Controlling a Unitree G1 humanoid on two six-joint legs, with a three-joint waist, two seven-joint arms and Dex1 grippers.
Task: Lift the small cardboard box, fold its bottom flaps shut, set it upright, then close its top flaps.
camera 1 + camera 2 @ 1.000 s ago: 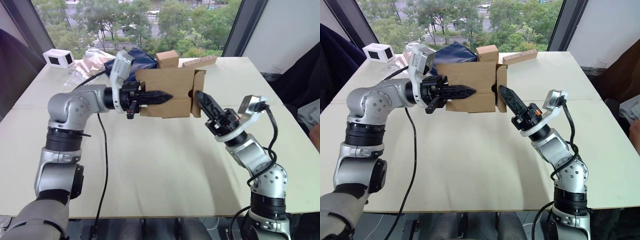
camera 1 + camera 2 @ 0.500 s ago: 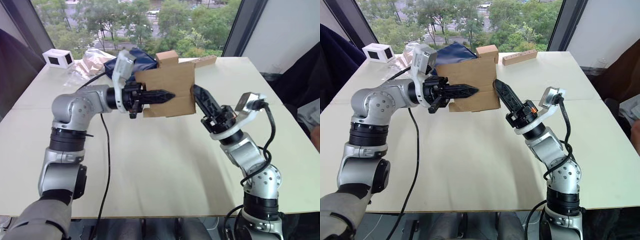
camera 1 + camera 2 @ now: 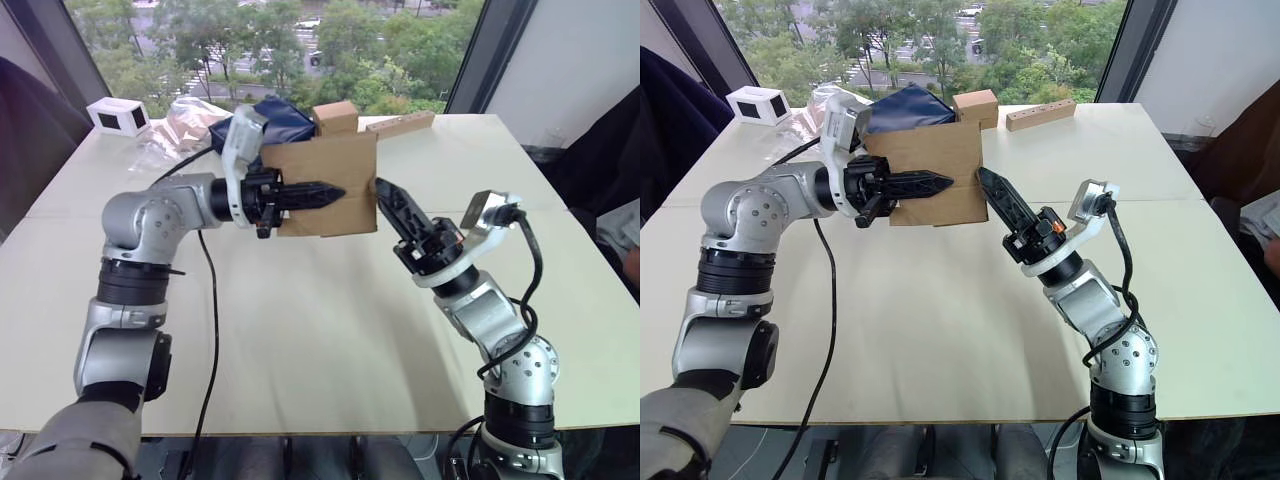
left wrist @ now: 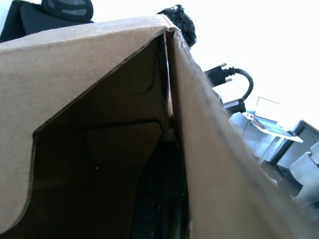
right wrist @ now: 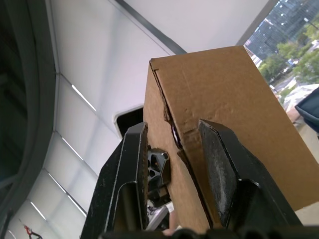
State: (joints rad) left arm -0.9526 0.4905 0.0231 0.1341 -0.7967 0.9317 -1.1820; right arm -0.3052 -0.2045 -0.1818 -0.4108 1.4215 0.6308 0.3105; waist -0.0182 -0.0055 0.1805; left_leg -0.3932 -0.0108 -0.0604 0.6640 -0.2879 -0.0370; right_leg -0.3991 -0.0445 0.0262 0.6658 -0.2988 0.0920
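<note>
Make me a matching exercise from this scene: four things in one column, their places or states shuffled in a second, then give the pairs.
Things
1. box
2. left claw
3. right claw
4. white box

Places or states
A. standing on the table's far left corner
B. held in the air above the table
C. fingers open at the carton's right end
D. clamped on the carton's wall

Pairs: 1-B, 2-D, 3-C, 4-A

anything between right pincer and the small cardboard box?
Nothing: in the right eye view the right pincer meets the small cardboard box at its flap end.
</note>
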